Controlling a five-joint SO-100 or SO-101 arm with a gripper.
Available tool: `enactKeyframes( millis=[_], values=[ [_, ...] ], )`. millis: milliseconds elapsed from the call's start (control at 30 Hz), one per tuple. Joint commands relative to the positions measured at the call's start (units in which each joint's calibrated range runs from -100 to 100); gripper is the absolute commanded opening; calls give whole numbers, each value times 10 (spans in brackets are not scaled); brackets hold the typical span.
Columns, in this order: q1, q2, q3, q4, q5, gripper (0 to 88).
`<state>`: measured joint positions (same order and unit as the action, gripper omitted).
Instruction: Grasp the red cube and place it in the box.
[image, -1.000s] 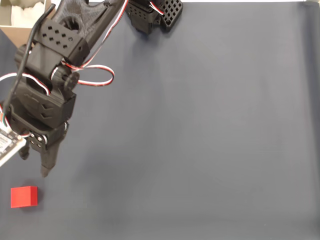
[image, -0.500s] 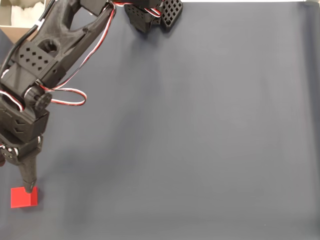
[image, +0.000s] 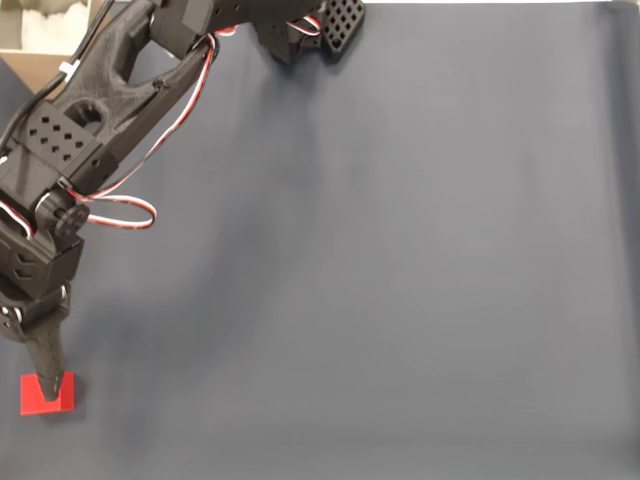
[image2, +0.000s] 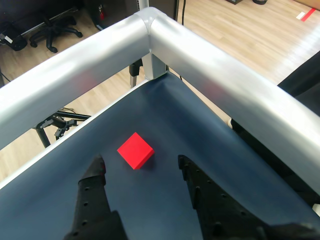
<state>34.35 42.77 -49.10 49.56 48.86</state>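
1. Where the arm ends at the lower left of your fixed view, the gripper (image: 45, 372) overlaps the cube (image: 60, 398) on the mat (image: 400, 260); the box (image: 45, 28) sits upper left.
2. Your wrist view shows the fingers (image2: 95, 172) spread, the cube (image2: 135, 150) lying free just beyond them, centre frame, near the rail (image2: 150, 25).

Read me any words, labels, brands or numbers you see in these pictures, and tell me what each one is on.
None: no readable text anywhere.
The red cube has plain faces.
The box, the gripper and the dark mat carry no lettering.
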Motion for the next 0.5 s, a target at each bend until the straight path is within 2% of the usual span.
enactKeyframes(
  millis=[0,467],
  values=[
    [-8,0,-40,-20,6,361],
    [-26,11,-33,-59,17,367]
  ],
)
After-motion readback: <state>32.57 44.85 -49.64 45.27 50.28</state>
